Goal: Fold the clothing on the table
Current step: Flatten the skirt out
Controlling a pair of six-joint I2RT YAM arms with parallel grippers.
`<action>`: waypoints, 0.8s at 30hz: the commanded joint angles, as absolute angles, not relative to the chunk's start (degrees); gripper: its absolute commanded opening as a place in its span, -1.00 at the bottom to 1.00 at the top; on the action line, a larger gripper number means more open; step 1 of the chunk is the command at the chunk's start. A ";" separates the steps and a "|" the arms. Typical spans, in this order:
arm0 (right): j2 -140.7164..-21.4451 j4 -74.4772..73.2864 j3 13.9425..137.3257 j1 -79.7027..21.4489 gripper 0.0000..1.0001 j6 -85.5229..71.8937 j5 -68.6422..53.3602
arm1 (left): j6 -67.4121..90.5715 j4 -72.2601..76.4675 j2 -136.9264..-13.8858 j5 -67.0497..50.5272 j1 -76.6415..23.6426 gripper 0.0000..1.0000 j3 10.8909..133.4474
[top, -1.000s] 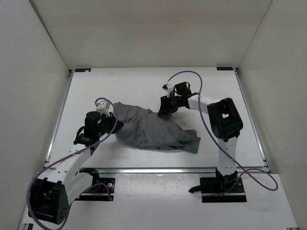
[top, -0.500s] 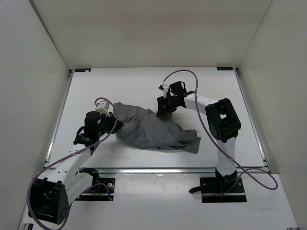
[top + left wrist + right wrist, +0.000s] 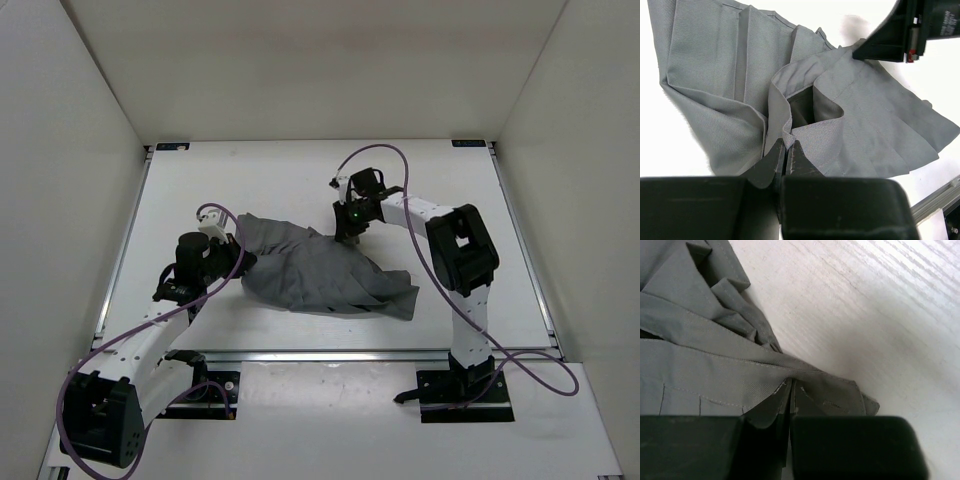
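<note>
the left pincer (image 3: pixel 788 151) pinches one edge of the dark grey fabric garment (image 3: pixel 320 270), the right pincer (image 3: pixel 791 390) grips its far corner, probably to stretch it flat over the white worktop (image 3: pixel 260 180).

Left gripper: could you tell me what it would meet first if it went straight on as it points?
The clothing: the left gripper is shut on a fold, with more bunched fabric seemingly directly ahead.

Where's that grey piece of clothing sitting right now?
In the overhead view, the clothing lies crumpled near the middle of the table, between both arms. The left tool pinches its left edge and the right tool its far edge.
</note>
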State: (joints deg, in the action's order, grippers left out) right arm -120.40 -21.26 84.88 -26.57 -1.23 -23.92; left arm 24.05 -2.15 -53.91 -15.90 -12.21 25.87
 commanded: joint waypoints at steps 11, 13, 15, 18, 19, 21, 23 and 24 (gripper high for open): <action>-113.81 -22.59 83.32 -26.28 -0.11 -0.44 -20.04 | 24.61 -1.93 -52.48 -16.62 -12.13 -1.00 25.58; -114.43 -22.94 83.15 -26.63 -0.10 -0.53 -19.95 | 24.61 -1.84 -52.30 -16.87 -12.04 -1.00 25.31; -115.40 -22.93 83.23 -27.24 -0.08 -0.53 -18.12 | 24.52 -2.11 -52.21 -16.70 -11.87 -1.00 25.49; -117.24 -25.12 84.99 -27.94 -0.08 1.32 -16.79 | 24.61 -1.85 -52.03 -16.53 -11.87 -1.00 25.14; -117.77 -25.57 85.34 -27.69 -0.09 1.58 -16.96 | 24.70 -1.76 -51.94 -16.61 -11.95 -1.00 25.22; -118.47 -26.62 86.13 -28.12 -0.10 1.85 -17.22 | 24.79 -1.67 -51.85 -16.61 -11.60 -1.00 25.05; -119.27 -27.42 86.92 -28.39 -0.20 2.37 -17.84 | 24.96 -1.67 -52.03 -16.61 -11.78 -1.00 25.05; -119.62 -27.68 86.92 -28.82 -0.45 2.11 -18.36 | 24.87 -1.84 -51.77 -16.44 -11.86 -1.00 24.87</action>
